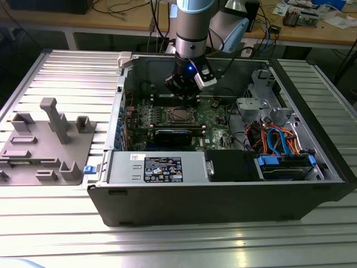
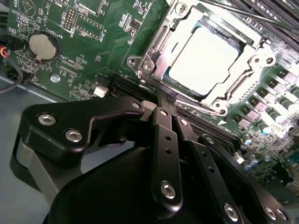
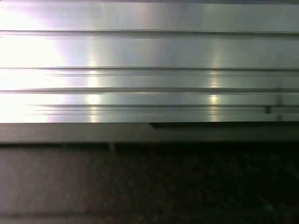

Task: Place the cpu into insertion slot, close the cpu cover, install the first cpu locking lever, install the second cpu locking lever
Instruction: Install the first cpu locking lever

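Cpu (image 2: 203, 58) seated in socket, cpu cover (image 2: 163, 44) down around it. Tool (image 2: 167, 100) clenched, fingertips meeting at cover's edge beside locking lever (image 2: 196, 108), pressing there.

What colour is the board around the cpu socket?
Green, dotted with small components; the motherboard shows best in the second wrist view, around the silver-topped cpu.

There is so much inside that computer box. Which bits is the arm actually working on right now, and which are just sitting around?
In the job:
the cpu, seated in its socket
the cpu cover, closed over it
the gripper, fingers together at the socket's edge

Just lying about:
coin battery
grey parts tray
orange and blue cables
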`<state>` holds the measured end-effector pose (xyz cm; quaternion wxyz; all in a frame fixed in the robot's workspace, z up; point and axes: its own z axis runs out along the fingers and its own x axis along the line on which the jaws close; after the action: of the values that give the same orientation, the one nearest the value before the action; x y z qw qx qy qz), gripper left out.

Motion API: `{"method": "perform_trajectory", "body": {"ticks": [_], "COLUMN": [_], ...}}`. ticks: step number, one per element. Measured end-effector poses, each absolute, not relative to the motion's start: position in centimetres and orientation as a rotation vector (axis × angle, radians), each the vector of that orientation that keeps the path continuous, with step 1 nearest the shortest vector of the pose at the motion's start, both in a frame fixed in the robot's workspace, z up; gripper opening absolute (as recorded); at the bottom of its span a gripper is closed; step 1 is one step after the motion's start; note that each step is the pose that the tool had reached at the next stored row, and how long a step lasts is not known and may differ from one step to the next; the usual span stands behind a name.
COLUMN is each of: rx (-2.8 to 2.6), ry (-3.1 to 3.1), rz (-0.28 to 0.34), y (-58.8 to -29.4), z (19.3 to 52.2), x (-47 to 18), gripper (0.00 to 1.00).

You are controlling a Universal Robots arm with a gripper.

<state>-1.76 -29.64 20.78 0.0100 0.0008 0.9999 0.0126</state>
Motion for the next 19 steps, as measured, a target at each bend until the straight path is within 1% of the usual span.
{"method": "perform_trajectory", "body": {"ticks": [4, 11, 19], "rx": [0.002, 0.002, 0.002], "ry": [3.122, 3.121, 3.121], "rz": [0.028, 0.029, 0.029], "y": [-29.68, -29.69, -29.70], "z": [20.40, 20.14, 20.65], "x": [-1.76, -1.75, -1.75], "gripper": [0.11, 0.11, 0.11]}}
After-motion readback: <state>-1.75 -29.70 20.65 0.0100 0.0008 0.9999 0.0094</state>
